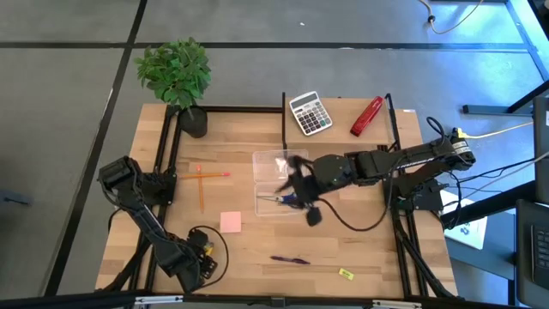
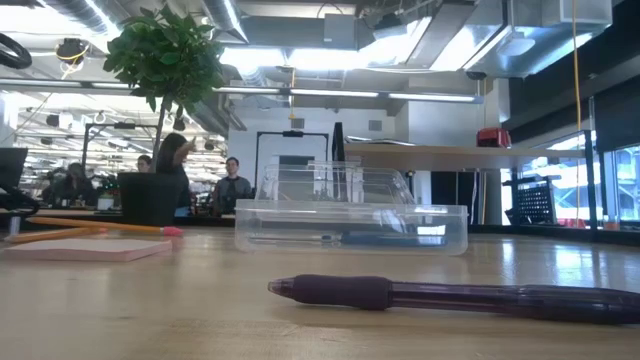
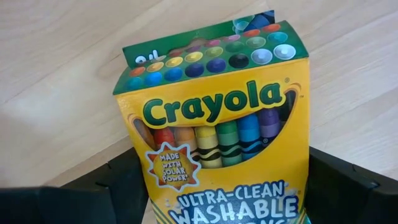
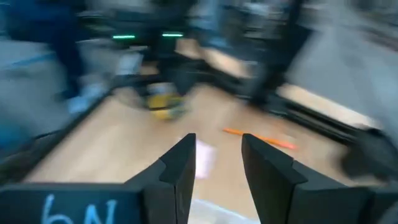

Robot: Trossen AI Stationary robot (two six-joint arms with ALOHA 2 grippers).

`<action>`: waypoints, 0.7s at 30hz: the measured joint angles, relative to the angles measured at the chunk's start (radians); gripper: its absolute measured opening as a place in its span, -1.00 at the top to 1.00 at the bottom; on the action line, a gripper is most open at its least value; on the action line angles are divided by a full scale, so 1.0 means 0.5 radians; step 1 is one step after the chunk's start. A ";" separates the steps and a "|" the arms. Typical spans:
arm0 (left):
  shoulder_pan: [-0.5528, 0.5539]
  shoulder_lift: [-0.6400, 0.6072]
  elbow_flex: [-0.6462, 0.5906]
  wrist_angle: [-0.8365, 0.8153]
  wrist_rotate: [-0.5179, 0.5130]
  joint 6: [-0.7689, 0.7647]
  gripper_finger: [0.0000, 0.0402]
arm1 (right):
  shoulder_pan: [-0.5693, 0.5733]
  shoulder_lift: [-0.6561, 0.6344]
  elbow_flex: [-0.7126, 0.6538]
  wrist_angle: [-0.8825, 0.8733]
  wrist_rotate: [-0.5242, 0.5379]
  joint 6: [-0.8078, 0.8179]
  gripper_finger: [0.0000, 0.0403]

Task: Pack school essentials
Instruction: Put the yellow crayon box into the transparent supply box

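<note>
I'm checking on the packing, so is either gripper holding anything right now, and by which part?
The left gripper holds the crayon box by its lower end. The right gripper over the clear container holds nothing.

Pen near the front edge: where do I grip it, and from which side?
Grip the pen at mid-barrel, coming straight down, fingers closing across its width: it lies flat on the table, running left to right, nothing touching it. The left end effector is shut on the crayon box; the right end effector, open above the clear box, is free.
</note>
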 joint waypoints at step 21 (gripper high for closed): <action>0.002 -0.065 -0.005 0.001 -0.228 0.061 -0.59 | 0.157 -0.038 0.000 -0.035 0.250 0.172 0.34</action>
